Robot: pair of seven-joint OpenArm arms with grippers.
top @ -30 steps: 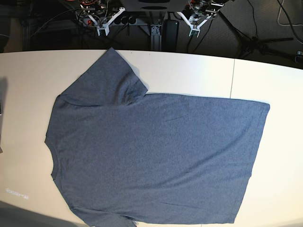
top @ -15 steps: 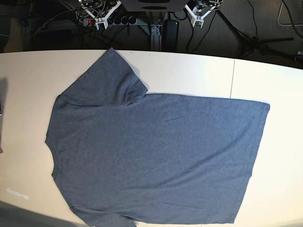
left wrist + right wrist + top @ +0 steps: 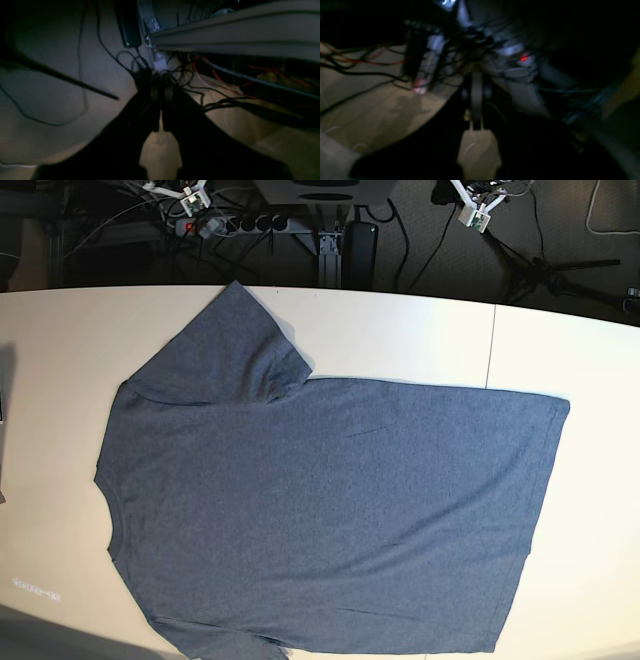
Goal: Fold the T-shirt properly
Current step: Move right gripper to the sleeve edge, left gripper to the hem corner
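The T-shirt lies spread flat on the white table, plain blue-grey side up. Its neck points left and its hem right. One sleeve reaches toward the far edge; the near sleeve is cut off by the bottom of the base view. My left gripper is shut and empty, behind the table at the top right. At the top left, my right gripper is also shut and empty. Neither touches the shirt.
Behind the far table edge are a power strip, tangled cables and a tripod leg on dark floor. A seam crosses the tabletop on the right. A small dark object sits at the left edge.
Both grippers have drawn back from the far table edge, upward and outward in the base view. The T-shirt has not moved.
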